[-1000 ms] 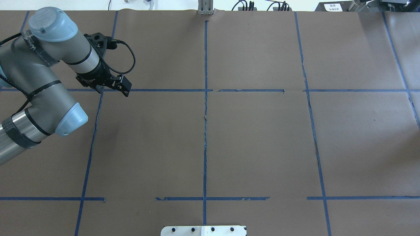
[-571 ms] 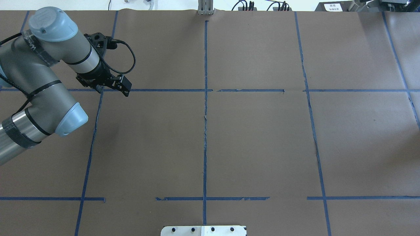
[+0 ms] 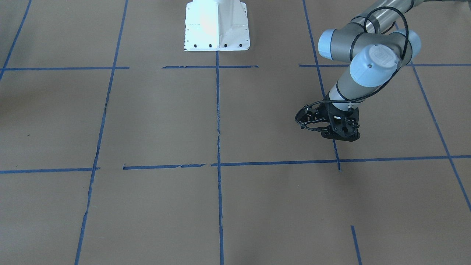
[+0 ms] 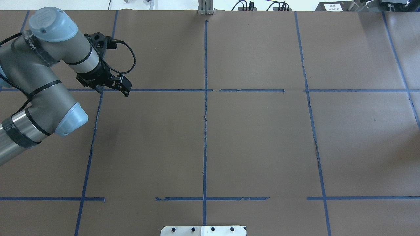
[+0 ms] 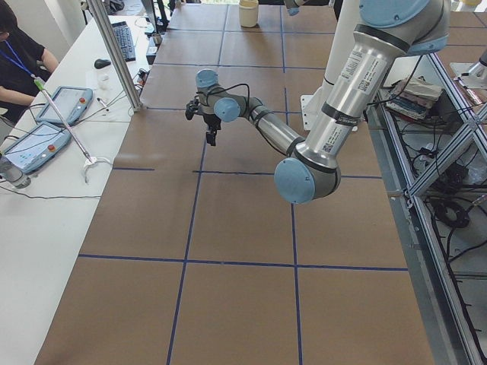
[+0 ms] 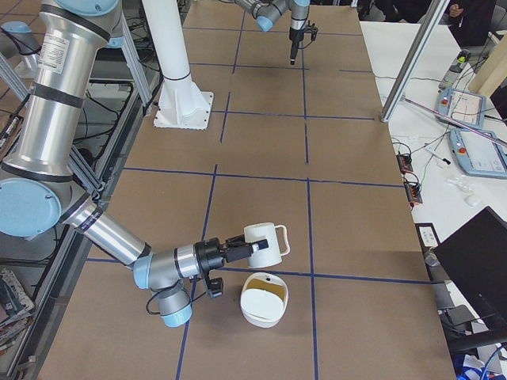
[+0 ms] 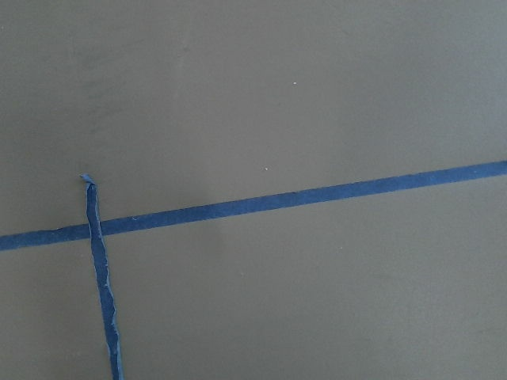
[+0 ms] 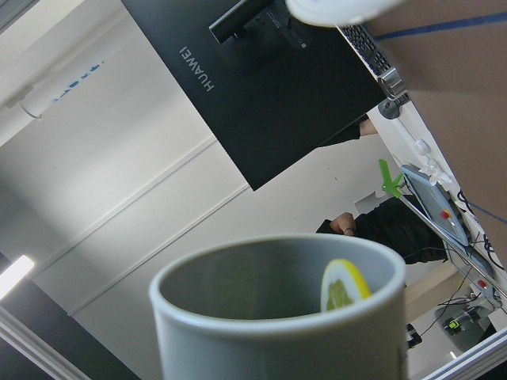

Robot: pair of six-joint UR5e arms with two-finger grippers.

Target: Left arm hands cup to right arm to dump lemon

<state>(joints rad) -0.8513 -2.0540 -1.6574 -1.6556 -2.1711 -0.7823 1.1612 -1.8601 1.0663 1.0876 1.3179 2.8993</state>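
Observation:
The white cup (image 6: pixel 264 240) is held off the table at the tip of my near right arm in the exterior right view, tipped on its side with its handle away from the arm. My right gripper (image 6: pixel 240 249) meets the cup; I cannot tell how its jaws stand. The right wrist view shows the cup's grey inside (image 8: pixel 277 332) with the yellow lemon (image 8: pixel 342 286) at its rim. My left gripper (image 4: pixel 123 87) points down over a tape crossing, open and empty; it also shows in the front view (image 3: pixel 340 137).
A white bowl (image 6: pixel 264 299) with a yellowish inside sits on the table just below the cup. The white robot base (image 3: pixel 216 25) stands at the table's near edge. Operators, tablets and a monitor are on the side desk (image 6: pixel 467 119).

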